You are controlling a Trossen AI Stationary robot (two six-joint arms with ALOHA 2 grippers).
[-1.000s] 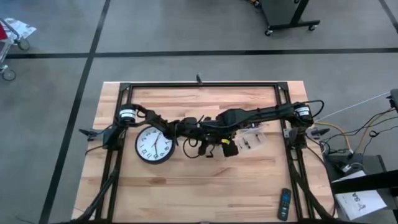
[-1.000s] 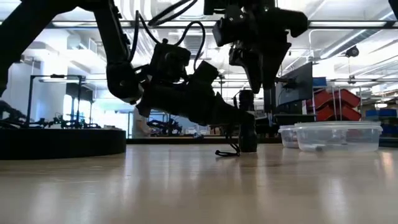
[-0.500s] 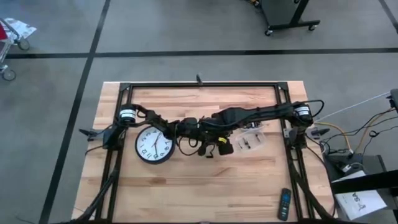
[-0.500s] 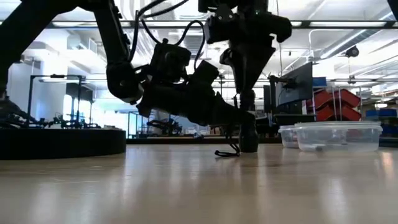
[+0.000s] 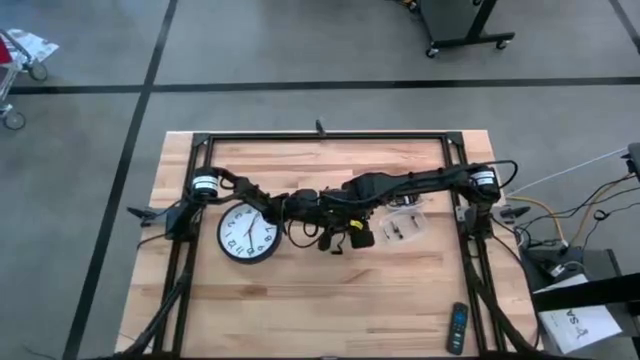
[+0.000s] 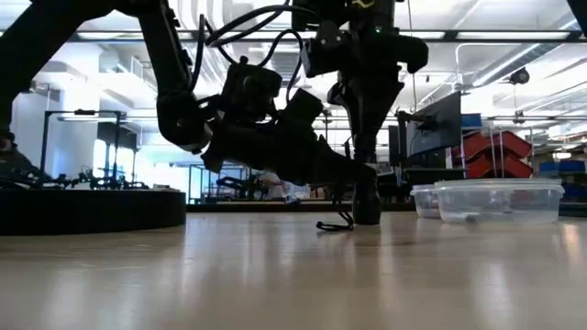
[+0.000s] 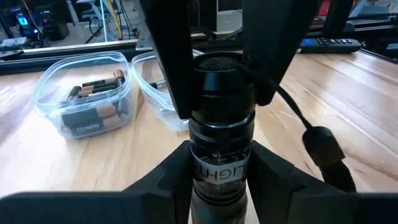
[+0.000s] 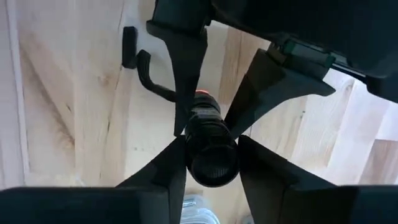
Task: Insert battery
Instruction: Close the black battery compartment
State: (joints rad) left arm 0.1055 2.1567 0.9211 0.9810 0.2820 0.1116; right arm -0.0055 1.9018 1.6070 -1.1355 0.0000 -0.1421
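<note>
Both grippers, left gripper (image 7: 219, 168) and right gripper (image 8: 211, 146), around the flashlight (image 7: 221, 118)

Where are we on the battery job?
In hand: both grippers, left and right, clamp the flashlight, upright on the table. Whether a battery is already inside cannot be seen. Spare batteries sit in the open tub, lid beside it.

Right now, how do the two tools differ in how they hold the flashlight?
The left tool grips the flashlight around its labelled body, reaching in low and slanted; the right tool clamps its top end, pointing straight down from above. Both are shut on it.
</note>
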